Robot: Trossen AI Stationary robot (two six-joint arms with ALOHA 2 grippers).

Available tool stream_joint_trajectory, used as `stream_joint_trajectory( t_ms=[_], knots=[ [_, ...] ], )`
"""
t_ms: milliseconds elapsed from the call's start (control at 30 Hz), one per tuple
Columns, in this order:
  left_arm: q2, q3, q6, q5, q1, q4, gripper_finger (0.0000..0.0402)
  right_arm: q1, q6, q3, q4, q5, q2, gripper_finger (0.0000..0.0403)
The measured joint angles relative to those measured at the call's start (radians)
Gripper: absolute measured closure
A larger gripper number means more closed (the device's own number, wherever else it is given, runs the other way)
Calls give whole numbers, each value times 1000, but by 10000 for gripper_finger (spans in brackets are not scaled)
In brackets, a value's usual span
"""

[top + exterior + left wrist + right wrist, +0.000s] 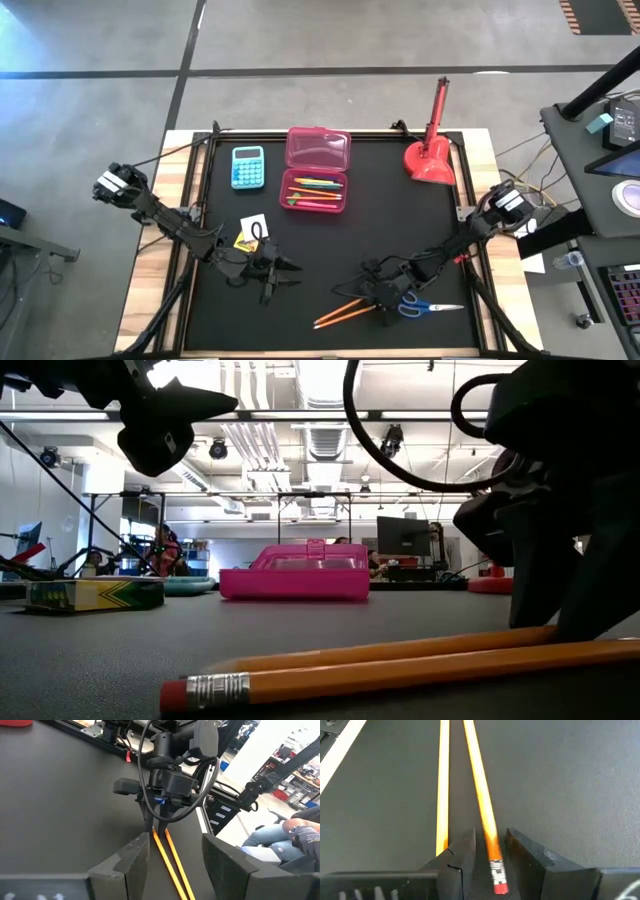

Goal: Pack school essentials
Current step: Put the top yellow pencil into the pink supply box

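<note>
Two orange pencils [345, 312] lie side by side on the black mat near the table's front edge. My right gripper [491, 836] slants down over their right ends, open by a narrow gap. Its fingers stand on either side of the farther pencil, near that pencil's eraser end [498, 879], with a thin dark gap on each side. The nearer pencil [442, 795] runs past the outside of one finger. Blue-handled scissors [430, 307] lie just right of the gripper. My left gripper [290, 266] hangs open above the mat to the left, holding nothing. A white-and-yellow pack [252, 232] lies beside it.
An open pink case [317, 170] with several pencils and pens in its tray stands at the far middle. A light-blue calculator [247, 167] lies to its left. A red stand [432, 150] sits at the far right corner. Bare mat lies between case and pencils.
</note>
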Motion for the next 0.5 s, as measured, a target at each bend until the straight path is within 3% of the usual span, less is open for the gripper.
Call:
stream_joint_trajectory(
  t_ms=[233, 500],
  knots=[
    [0, 0, 0, 0, 0, 0, 237, 0, 0, 0, 1, 12, 2, 316],
    [0, 0, 0, 0, 0, -4, 237, -1, 11, 0, 0, 23, 6, 380]
  ],
)
